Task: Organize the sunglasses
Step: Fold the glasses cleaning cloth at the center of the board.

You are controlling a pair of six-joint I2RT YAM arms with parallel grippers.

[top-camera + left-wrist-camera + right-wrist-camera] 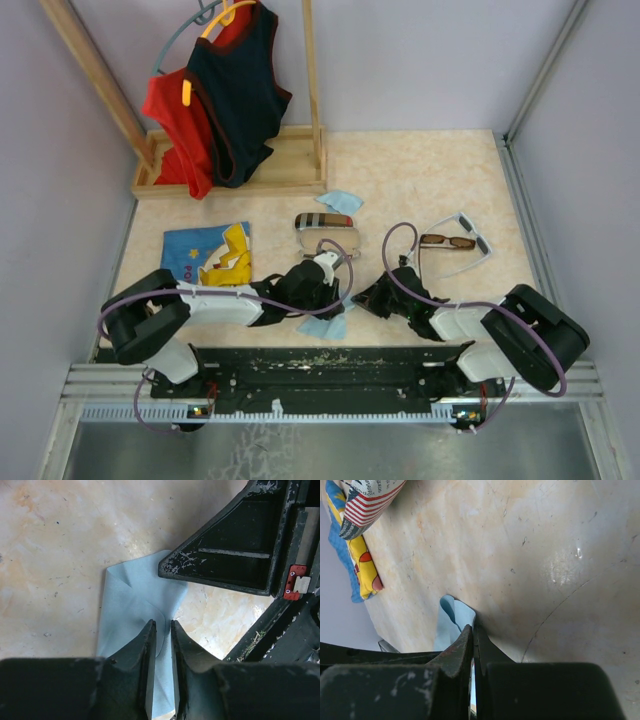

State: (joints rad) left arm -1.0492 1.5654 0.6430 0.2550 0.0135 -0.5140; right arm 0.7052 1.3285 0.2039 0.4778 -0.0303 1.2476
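Right now I'm working the light-blue cloth [130,605] at the near edge of the table [420,165], about mid-width, rather than the sunglasses themselves. My right gripper [472,628] is closed tight. A sliver of blue between its fingers suggests it has a corner of the cloth pinched. My left gripper [163,626] stands a narrow crack apart over the cloth's other side, with fabric showing through the gap, and it grips nothing that I can see.

To do this well, I judge the left fingers should settle on a single edge and close before either arm pulls. The fabric is thin, limp and creased, with one corner folded over, so it will likely bunch or slide on the smooth, glossy marbled top.

The dark brown pair [447,241] and the white-grey pair [480,240] lie touching each other toward the right edge, midway back. Both are hard, thin-armed frames, the brown one with amber lenses. The oblong plaid case [325,221] sits mid-table, beyond the cloth.
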